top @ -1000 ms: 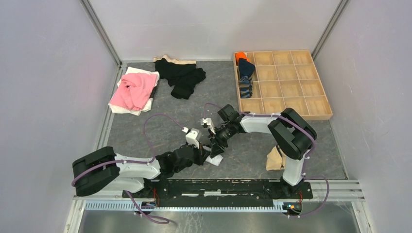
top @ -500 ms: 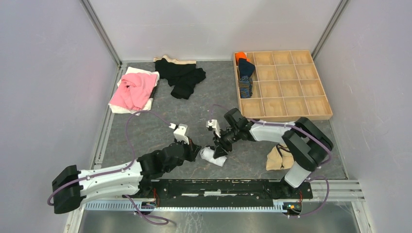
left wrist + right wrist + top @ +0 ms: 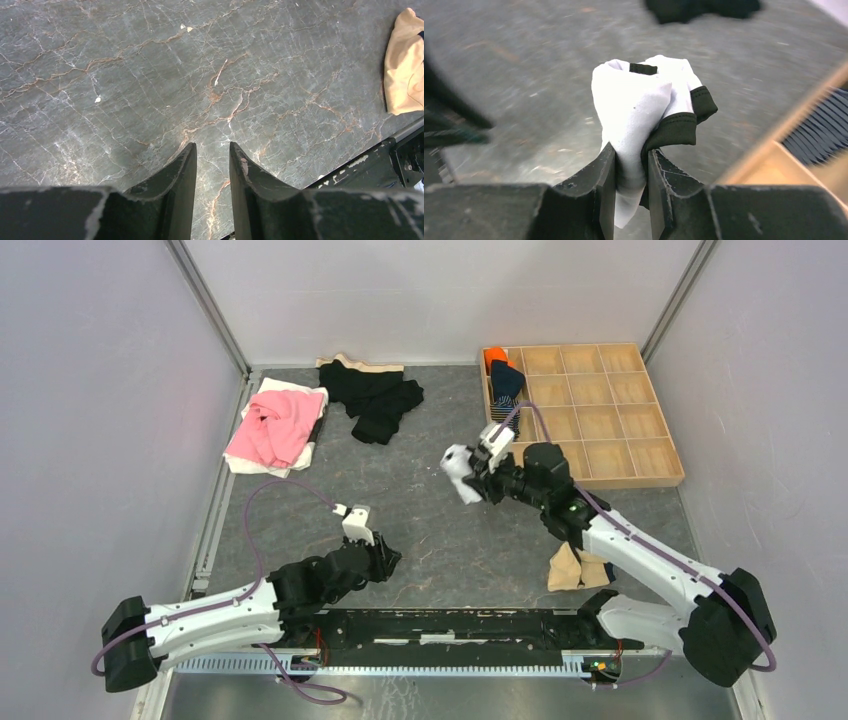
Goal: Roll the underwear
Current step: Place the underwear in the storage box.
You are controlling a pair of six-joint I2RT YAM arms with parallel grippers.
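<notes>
My right gripper (image 3: 472, 476) is shut on the rolled white underwear with black trim (image 3: 460, 466) and holds it in the air just left of the wooden tray (image 3: 585, 481). In the right wrist view the roll (image 3: 639, 97) stands up from between the fingers of the gripper (image 3: 630, 152). A navy striped underwear roll (image 3: 505, 418) sits in a left compartment of the tray and also shows in the right wrist view (image 3: 819, 127). My left gripper (image 3: 388, 558) hovers low over bare table near the front, its jaws (image 3: 212, 150) a narrow gap apart and empty.
A tan cloth (image 3: 570, 568) lies at the front right by the right arm's base, and shows in the left wrist view (image 3: 405, 65). A pink garment (image 3: 275, 425) on white cloth and black garments (image 3: 375, 398) lie at the back left. An orange item (image 3: 495, 357) sits in the tray's corner.
My right gripper has lifted the white underwear off the table and carried it back and right toward the tray. My left arm has pulled back to the left, away from it.
</notes>
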